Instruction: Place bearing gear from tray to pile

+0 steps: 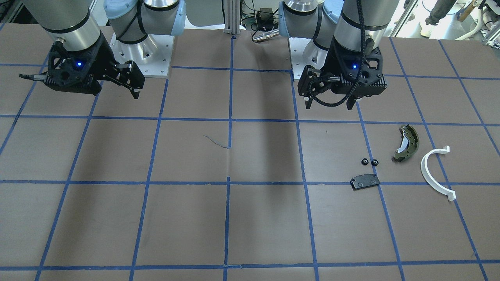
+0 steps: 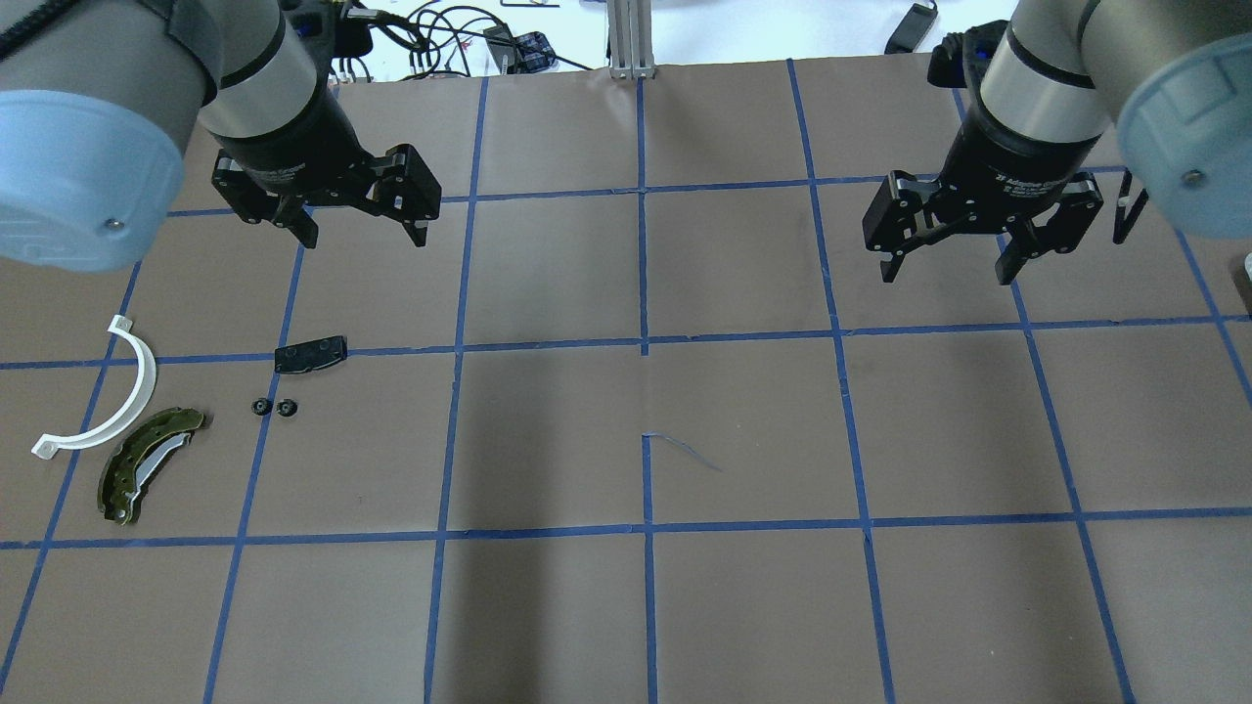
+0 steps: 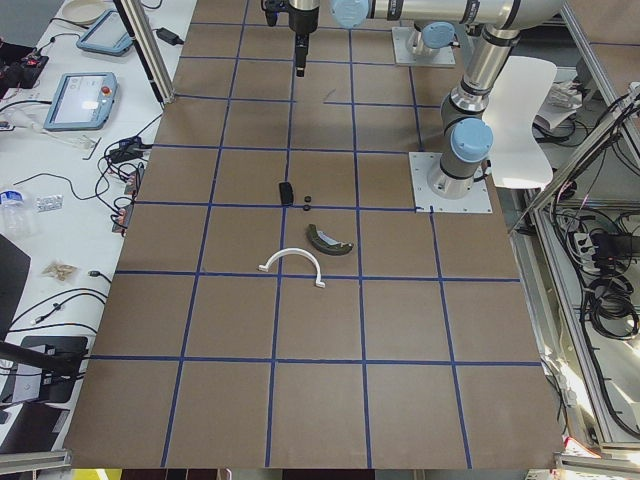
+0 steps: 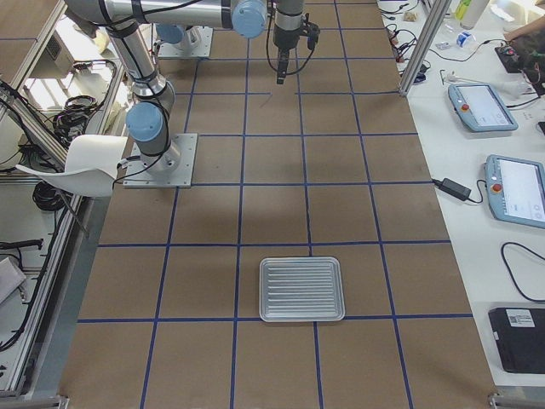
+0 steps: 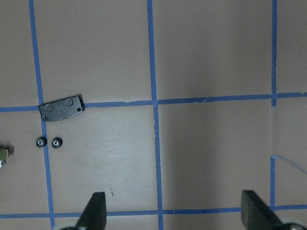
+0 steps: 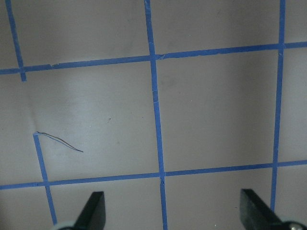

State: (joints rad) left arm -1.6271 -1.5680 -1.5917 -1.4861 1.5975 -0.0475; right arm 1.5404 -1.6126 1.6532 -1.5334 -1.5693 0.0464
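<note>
Two small black bearing gears (image 2: 260, 408) (image 2: 287, 408) lie side by side on the table, also in the front view (image 1: 364, 160) and the left wrist view (image 5: 40, 142). Around them is the pile: an olive-green brake shoe (image 2: 147, 464), a white half-ring arc (image 2: 127, 391) and a flat black plate (image 2: 311, 354). The silver ribbed tray (image 4: 301, 289) shows only in the right side view and looks empty. My left gripper (image 2: 364, 235) hangs open and empty above the table, beyond the black plate. My right gripper (image 2: 947, 274) hangs open and empty on the other side.
The brown table (image 2: 646, 606) is marked with a grid of blue tape. A thin loose thread (image 2: 685, 450) lies near the middle. Operator benches with tablets (image 4: 481, 106) and cables run along the table's far edge.
</note>
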